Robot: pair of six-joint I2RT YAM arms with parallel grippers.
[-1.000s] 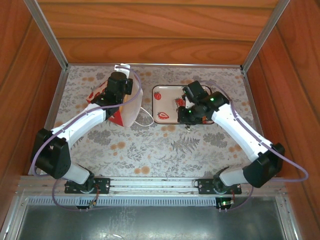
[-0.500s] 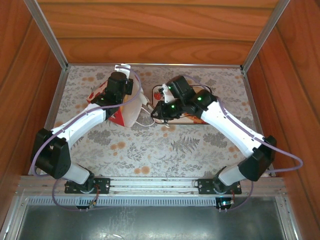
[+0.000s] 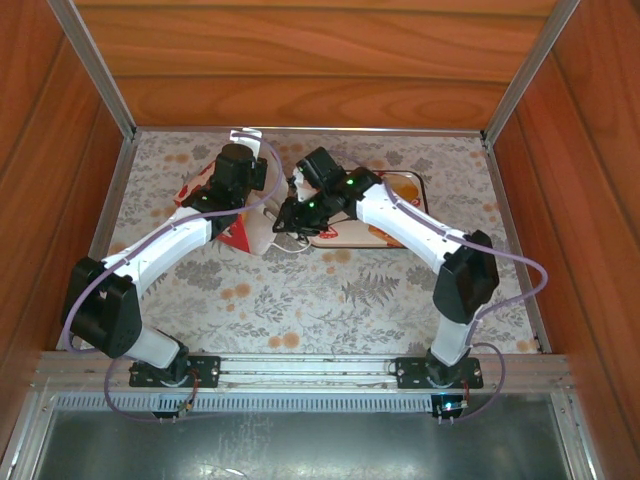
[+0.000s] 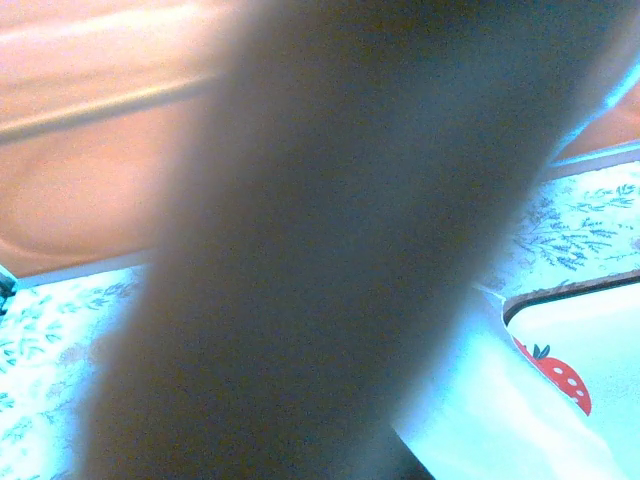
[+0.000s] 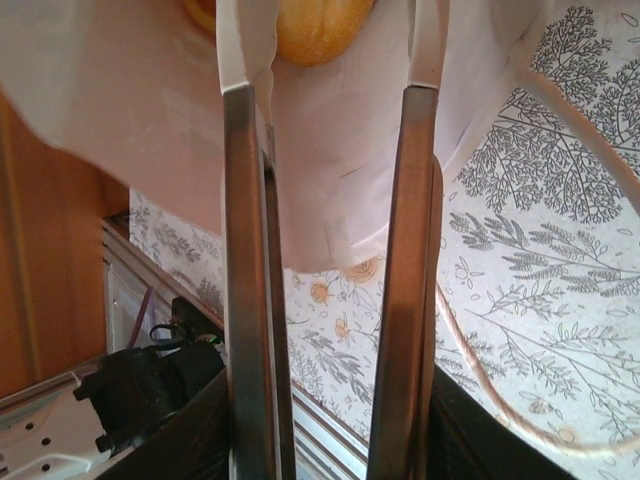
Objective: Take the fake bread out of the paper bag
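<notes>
Peeking bread: one golden-orange piece of the fake bread (image 5: 305, 25) shows just past the tips of the right jaws, in line with the gap between them, inside the paper bag (image 5: 340, 180).
Paper bag: tipped on the desk (image 5: 560, 200) with its mouth toward the right jaws. A white fold of it lies between the two fingers, and a cord handle (image 5: 490, 390) loops just beside them.
Right jaws: spread, pinching nothing, at the bag's mouth.
Left jaws: pressed together over the bag, across from the right jaws. I cannot tell whether they pinch paper.
Risk one: closing now could nip the paper fold along with the bread, or instead of it, and drag the bag.
Risk two: the glossy piece could slip deeper when squeezed.
Risk three: a weak left hold would let the bag follow the pull.
Hidden: any other pieces inside the bag.
Blurred: a dark shape sits against the left wrist lens, with a corner of the strawberry tray (image 4: 610, 340) beside it.
Unclear: an orange shape (image 3: 402, 187) on the tray, behind the right jaws, may be bread.
</notes>
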